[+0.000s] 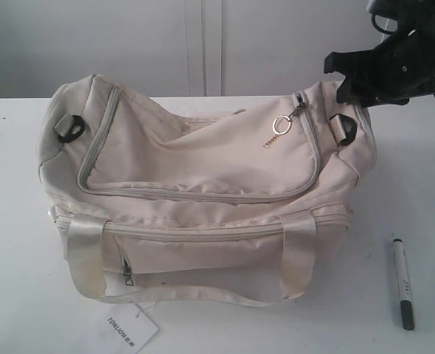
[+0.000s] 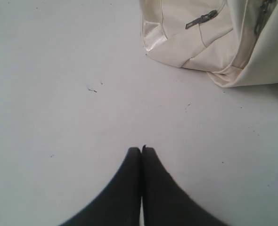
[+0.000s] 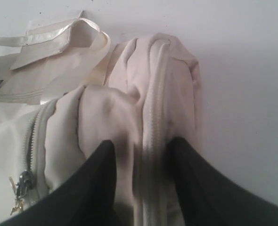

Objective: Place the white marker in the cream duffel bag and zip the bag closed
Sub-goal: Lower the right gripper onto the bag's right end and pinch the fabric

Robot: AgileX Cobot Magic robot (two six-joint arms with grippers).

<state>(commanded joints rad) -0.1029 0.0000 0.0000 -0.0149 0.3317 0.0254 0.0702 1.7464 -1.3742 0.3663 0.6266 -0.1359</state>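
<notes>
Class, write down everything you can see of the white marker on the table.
The marker is a slim white barrel, seemingly plastic, with faint print, a small black tip at the far end and a dark cap at the near end. It lies flat on the white table, right of the bag and apart from it; only the table touches it.
</notes>
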